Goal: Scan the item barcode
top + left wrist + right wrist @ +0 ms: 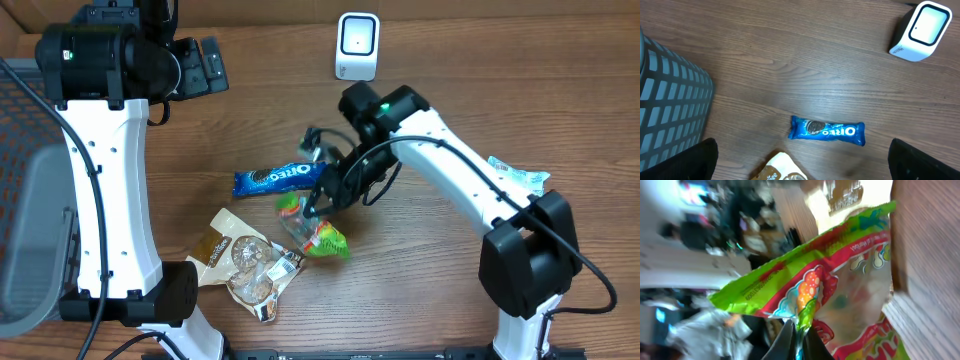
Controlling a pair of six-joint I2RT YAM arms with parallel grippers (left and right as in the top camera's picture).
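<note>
The wooden table (500, 70) has the white scanner (357, 46) at its far edge, beyond the right gripper (312, 208). That gripper is clamped tight on an edge of the green candy bag (322, 236) mid-table. The bag's long axis trails diagonally away from the scanner, and the left gripper (205, 65) hangs wide open, empty.

Overhead: fixed above, looks straight down, wide; most of the desk (440, 60) and both arms in frame.
Left wrist: high over the desk, faces down; left end effector (802, 167) tips sit at the lower corners. Shares Oreo pack (827, 131) and white scanner (921, 30) with overhead.
Right wrist: very close, rolled sideways; gummy bag (815, 280) fills the frame, background blurred.
</note>
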